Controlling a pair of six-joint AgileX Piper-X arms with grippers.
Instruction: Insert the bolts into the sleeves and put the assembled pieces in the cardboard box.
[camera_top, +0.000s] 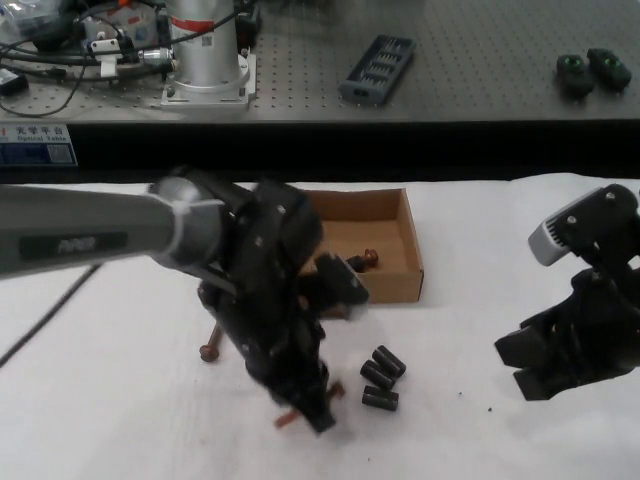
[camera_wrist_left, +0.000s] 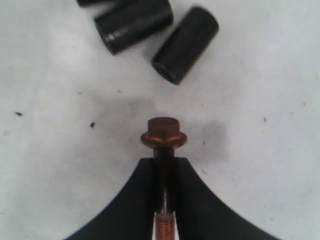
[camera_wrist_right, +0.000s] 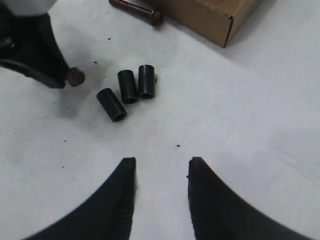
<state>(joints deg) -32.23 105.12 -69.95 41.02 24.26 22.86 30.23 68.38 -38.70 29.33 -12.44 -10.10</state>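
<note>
White cloth (camera_top: 470, 330) covers the bench. The left gripper (camera_wrist_left: 163, 165) clenches a copper bolt (camera_wrist_left: 163, 134) just left of three black sleeves (camera_wrist_right: 129, 86). At right, the right gripper (camera_wrist_right: 161, 165) gapes empty.

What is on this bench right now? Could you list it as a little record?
Sleeves: three, black, lying close together on the white cloth
Left fingers: shut on a copper bolt, its head pointing toward the sleeves
Right fingers: open, holding nothing, above the cloth
Cardboard box: open on top, one small piece inside
Spare bolt: lying on the cloth near the box
</note>
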